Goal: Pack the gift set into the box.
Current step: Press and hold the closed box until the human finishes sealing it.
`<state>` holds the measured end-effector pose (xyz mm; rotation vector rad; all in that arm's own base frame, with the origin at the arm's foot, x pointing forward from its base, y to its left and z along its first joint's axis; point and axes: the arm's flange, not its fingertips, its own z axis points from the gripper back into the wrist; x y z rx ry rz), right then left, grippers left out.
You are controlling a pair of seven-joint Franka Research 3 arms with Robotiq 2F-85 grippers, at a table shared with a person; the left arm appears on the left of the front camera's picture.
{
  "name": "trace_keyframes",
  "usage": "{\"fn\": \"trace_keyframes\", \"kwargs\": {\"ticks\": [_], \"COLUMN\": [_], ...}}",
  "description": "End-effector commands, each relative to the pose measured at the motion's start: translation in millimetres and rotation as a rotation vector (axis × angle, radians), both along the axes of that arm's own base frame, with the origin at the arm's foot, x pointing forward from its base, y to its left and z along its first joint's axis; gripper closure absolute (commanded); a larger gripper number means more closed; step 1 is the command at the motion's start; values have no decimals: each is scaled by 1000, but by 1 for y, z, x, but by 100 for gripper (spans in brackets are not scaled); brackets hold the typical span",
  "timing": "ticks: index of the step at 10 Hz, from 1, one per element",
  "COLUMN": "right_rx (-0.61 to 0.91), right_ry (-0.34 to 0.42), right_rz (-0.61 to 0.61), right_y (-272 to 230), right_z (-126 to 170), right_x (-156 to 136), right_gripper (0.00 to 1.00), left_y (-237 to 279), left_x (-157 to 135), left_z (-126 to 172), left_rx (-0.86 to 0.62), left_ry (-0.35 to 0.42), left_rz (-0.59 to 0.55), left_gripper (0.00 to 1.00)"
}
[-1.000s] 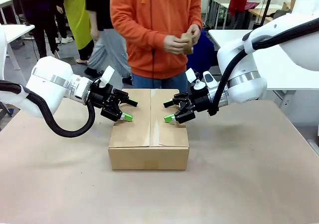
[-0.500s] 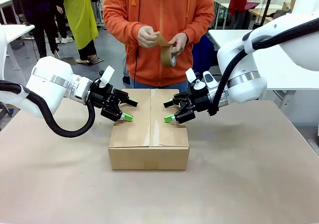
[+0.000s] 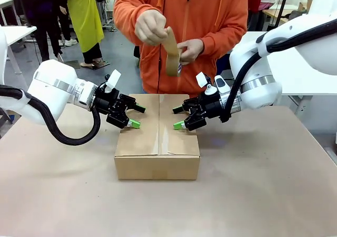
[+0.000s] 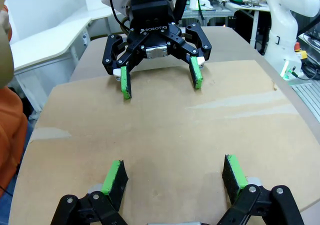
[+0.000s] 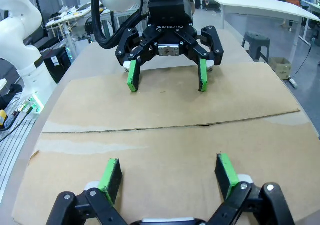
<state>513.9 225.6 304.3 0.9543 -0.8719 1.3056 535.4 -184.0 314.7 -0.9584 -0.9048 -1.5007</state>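
Across the brown counter [image 3: 263, 195] stands a person in an orange hoodie [image 3: 210, 16], a roll of brown tape [image 3: 172, 55] up at chest height with a strip pulled up from it. Far left, someone in a yellow-green apron [image 3: 84, 13] on the grey floor. A white table [image 3: 16, 34] sits at the left edge, another white table [image 3: 295, 71] off to the right. The right wrist view catches a round stool [image 5: 255, 37] and a small cardboard box [image 5: 280, 65] on the floor.
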Motion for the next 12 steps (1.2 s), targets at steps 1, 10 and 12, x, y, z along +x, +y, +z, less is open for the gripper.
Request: {"fn": "trace_keyframes", "kwargs": {"ticks": [1, 10, 12], "right_rx": [-3, -3, -3], "right_ry": [-1, -1, -1], "right_rz": [-5, -5, -5], "right_y": [-1, -1, -1], "right_z": [-3, -3, -3], "right_x": [0, 0, 0], "right_gripper": [0, 0, 0], "left_y": [-1, -1, -1], "left_x": [-1, -1, -1], "left_z": [-1, -1, -1], "left_rx": [2, 2, 2], "left_ry": [-1, -1, -1], "left_rz": [-2, -2, -2], "left_gripper": [0, 0, 0]}}
